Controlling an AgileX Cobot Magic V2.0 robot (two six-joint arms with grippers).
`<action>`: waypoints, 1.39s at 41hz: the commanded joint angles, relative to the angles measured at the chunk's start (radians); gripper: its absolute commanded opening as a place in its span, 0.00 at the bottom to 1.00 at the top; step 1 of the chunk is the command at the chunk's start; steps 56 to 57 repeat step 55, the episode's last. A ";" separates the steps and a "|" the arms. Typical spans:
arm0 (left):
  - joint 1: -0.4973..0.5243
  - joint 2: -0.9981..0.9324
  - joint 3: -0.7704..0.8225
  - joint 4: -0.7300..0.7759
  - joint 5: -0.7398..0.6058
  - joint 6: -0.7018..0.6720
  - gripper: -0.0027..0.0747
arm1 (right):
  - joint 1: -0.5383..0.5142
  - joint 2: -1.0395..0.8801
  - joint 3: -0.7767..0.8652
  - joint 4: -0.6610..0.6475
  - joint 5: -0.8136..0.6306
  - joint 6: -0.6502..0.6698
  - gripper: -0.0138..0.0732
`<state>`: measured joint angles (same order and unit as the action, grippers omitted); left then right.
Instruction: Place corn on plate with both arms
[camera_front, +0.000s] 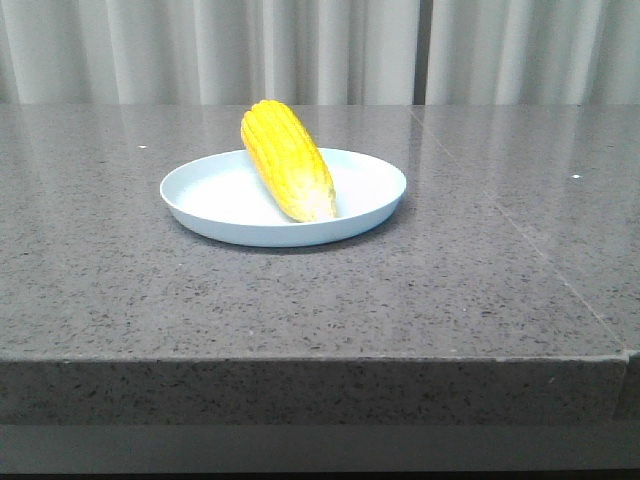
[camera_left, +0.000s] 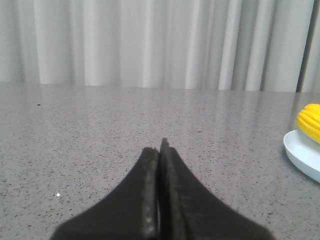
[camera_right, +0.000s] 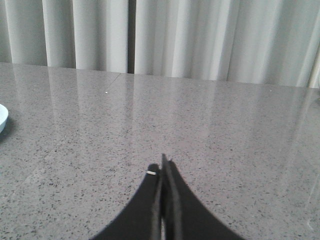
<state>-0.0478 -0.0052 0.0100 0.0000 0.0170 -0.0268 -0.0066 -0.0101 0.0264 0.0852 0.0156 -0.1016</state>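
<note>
My left hand (camera_left: 160, 147) is closed tight. Its two black fingers (camera_left: 148, 200) press flat together, and there is nothing between them. It sits low over the grey worktop (camera_left: 125, 130) and does not touch the corn or the plate. My right hand (camera_right: 164, 165) is closed tight too, fingers (camera_right: 177, 210) pressed together, with nothing in it. It also sits low over the bare grey stone.

The corn (camera_front: 287, 160) is lying on the plate (camera_front: 215, 195). It is bright yellow with neat rows of little bumps. Its pale, pointy tip rests down inside the plate and points toward the front edge of the worktop. Its fat end leans up on the plate's far rim and sticks out a bit toward the back edge. So the corn is tilted, not flat.

The plate is round, shallow and pale blue-white. It sits near the middle of the worktop (camera_front: 300, 300), a little closer to the back edge than the front edge, and well away from both side edges.

From my left hand's camera I can see just a bit of the plate's rim (camera_left: 302, 157) and one end of the corn (camera_left: 310, 121) off to the side. From my right hand's camera I can see only a tiny piece of the plate (camera_right: 2, 117) at the side.

White curtains (camera_front: 320, 50) hang behind the back edge.
</note>
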 joint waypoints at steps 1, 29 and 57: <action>0.000 -0.016 0.021 0.000 -0.081 -0.011 0.01 | -0.004 -0.017 -0.022 0.000 -0.087 0.003 0.08; 0.000 -0.016 0.021 0.000 -0.081 -0.011 0.01 | -0.004 -0.017 -0.022 -0.085 -0.131 0.214 0.08; 0.000 -0.016 0.021 0.000 -0.081 -0.011 0.01 | -0.004 -0.017 -0.022 -0.085 -0.131 0.214 0.08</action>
